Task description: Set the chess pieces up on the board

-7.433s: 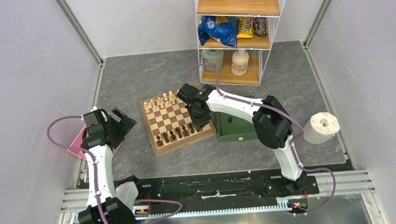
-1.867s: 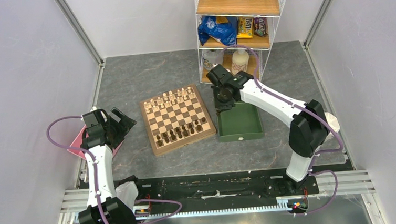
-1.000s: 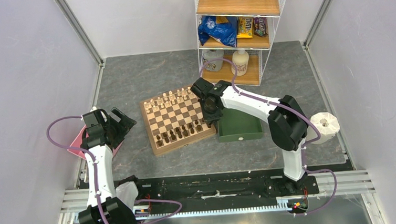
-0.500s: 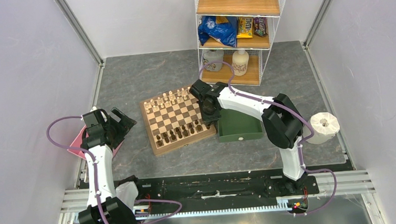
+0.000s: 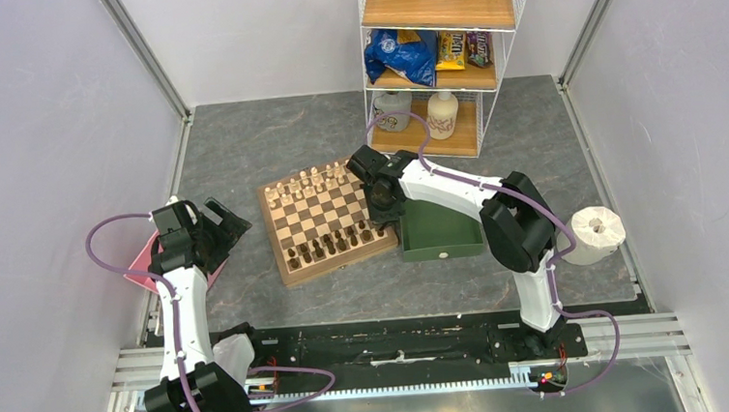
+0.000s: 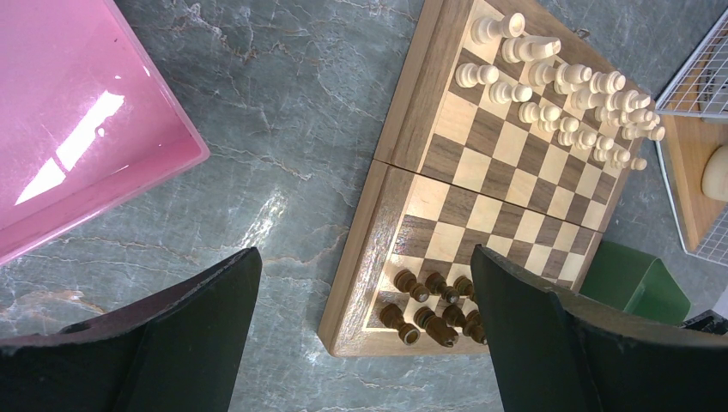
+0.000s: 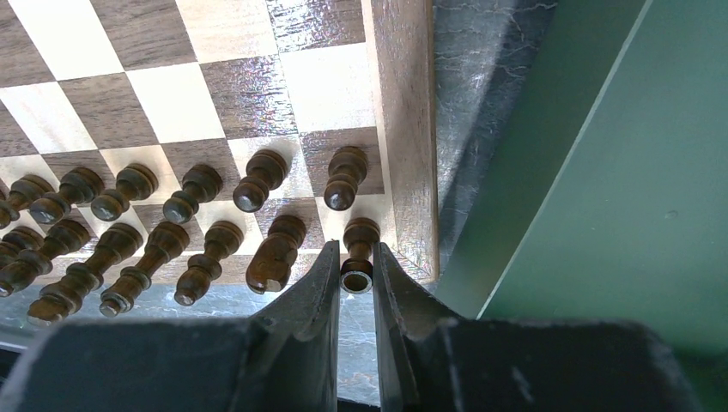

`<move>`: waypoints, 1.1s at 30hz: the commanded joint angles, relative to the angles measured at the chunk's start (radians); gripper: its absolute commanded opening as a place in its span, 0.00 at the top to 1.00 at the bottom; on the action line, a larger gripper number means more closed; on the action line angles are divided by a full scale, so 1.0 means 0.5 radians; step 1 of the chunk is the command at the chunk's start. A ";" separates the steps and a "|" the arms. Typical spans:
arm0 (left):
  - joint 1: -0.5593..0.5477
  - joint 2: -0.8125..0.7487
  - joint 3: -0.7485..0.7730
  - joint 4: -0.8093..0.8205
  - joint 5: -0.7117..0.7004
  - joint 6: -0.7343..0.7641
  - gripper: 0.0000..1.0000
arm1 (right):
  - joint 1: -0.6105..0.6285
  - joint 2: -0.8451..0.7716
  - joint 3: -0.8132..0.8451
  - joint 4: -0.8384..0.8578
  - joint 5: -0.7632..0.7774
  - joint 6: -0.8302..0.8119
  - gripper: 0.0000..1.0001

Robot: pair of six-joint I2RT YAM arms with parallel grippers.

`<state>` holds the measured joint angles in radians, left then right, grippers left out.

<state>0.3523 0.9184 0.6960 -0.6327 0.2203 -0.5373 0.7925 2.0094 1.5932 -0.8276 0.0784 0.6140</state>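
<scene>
The board (image 5: 283, 270) lies in the middle of the table, with dark chess pieces (image 5: 329, 244) in its two near rows and cream pieces (image 5: 306, 184) along its far rows. My right gripper (image 7: 356, 273) is shut on a dark rook (image 7: 360, 233), which stands upright at the board's (image 7: 240, 94) near right corner square, beside a knight (image 7: 273, 257). My left gripper (image 6: 362, 257) hangs open over the table left of the board (image 6: 481, 197), nothing between its fingers. Several dark pieces (image 6: 429, 309) show at the near corner in the left wrist view.
A dark-green tray (image 5: 445, 229) sits right against the board's right edge, seen close in the right wrist view (image 7: 618, 172). A pink tray (image 5: 142, 265) lies under the left arm. A wire shelf (image 5: 437, 55) stands behind, and a paper roll (image 5: 590, 234) at far right.
My right gripper came from over the green tray to the board's near right corner, the rook in its jaws, and has hardly moved in the last half second. The left arm is still.
</scene>
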 commanded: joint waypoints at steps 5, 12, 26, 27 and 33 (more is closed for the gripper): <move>0.015 0.000 0.021 0.043 0.046 0.045 0.01 | 0.001 0.032 0.059 0.038 -0.014 0.029 0.72; 0.015 0.001 0.023 0.041 0.049 0.045 0.01 | 0.001 -0.025 0.077 0.038 -0.020 0.025 0.60; 0.015 -0.004 0.021 0.041 0.048 0.046 0.01 | -0.052 -0.401 -0.077 0.052 0.167 0.044 0.52; 0.016 -0.006 0.022 0.041 0.048 0.045 0.01 | -0.061 -0.402 -0.100 0.063 0.153 0.047 0.52; 0.016 -0.009 0.019 0.043 0.049 0.046 0.01 | -0.128 -0.330 -0.195 0.146 -0.022 0.068 0.57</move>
<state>0.3523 0.9184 0.6960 -0.6327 0.2203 -0.5373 0.7467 1.8202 1.5341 -0.7929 0.1093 0.6289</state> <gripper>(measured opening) 0.990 0.442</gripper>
